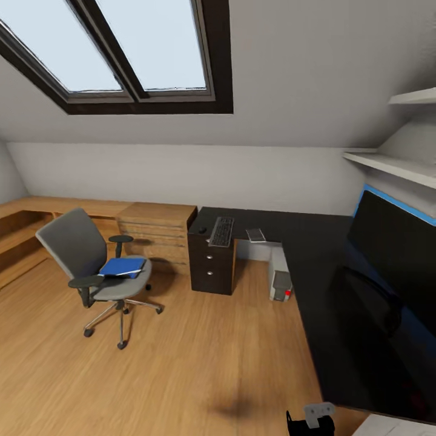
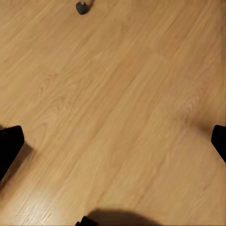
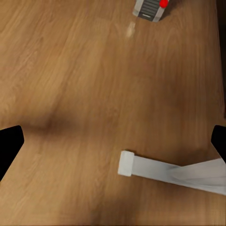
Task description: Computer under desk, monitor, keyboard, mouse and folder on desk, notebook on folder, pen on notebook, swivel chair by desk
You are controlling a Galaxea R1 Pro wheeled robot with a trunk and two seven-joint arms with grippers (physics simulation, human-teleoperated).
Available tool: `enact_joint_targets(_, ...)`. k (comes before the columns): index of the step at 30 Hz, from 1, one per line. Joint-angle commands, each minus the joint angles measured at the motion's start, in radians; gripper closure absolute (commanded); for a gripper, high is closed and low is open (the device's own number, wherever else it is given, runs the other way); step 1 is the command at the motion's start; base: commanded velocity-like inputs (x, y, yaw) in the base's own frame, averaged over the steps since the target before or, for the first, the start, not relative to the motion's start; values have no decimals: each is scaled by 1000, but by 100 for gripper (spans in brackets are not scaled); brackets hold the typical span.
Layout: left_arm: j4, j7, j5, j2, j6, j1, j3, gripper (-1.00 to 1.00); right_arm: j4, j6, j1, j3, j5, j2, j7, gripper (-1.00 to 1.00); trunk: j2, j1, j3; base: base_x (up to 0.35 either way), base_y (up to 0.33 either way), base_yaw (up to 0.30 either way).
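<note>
The grey swivel chair point(image 1: 91, 260) stands on the floor at the left, apart from the desk, with the blue folder point(image 1: 123, 266) on its seat. On the black desk point(image 1: 315, 260) lie the keyboard point(image 1: 221, 231), the mouse point(image 1: 202, 229) to its left and a small pale flat item, probably the notebook point(image 1: 255, 235). The pen is too small to make out. The monitor point(image 1: 393, 260) stands close at the right. Under the desk sits the computer point(image 1: 280, 277) point(image 3: 150, 8). My left gripper point(image 2: 113, 146) and right gripper point(image 3: 113, 146) hang open over bare floor, holding nothing.
A low oak shelf-and-drawer unit point(image 1: 151, 230) runs along the back wall left of the desk's dark drawer block point(image 1: 212, 266). White wall shelves point(image 1: 387, 162) hang at the upper right. A white desk leg point(image 3: 169, 172) and a chair castor point(image 2: 82, 7) stand on the floor.
</note>
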Motion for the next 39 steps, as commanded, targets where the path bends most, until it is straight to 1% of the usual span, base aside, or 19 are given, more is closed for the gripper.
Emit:
enact_joint_targets(1,-1,8,2,1,-2,-1,-9,-100,2,-5,-2,9,-10,0,0,-100,-2,1,-2,266,238,-294)
enact_joint_targets(7,-1,9,2,1,0,-1,-9,-100,2,-5,-2,9,-9,1,0,-100,-2,1,-4,265,238,-230)
enact_joint_targets(16,-1,10,2,-1,-1,-1,-10,-100,2,-3,7,9,-6,1,0,-100,-2,1,-5,265,238,-21)
enact_joint_targets(22,-1,10,2,-1,-1,-1,-10,-100,2,0,8,8,-6,15,0,-100,-2,1,-5,265,237,0)
enact_joint_targets(26,-1,10,2,-1,-1,-1,-10,-100,2,0,8,8,-6,19,0,-100,-2,1,-5,276,218,0)
enact_joint_targets(35,-1,6,2,-1,-1,-1,-10,-100,2,-6,8,9,-7,23,0,-100,-2,1,-4,315,69,-2)
enact_joint_targets(39,1,6,2,-1,-1,-1,-10,-100,2,-7,8,9,-7,22,1,-100,-2,1,-2,322,3,-140)
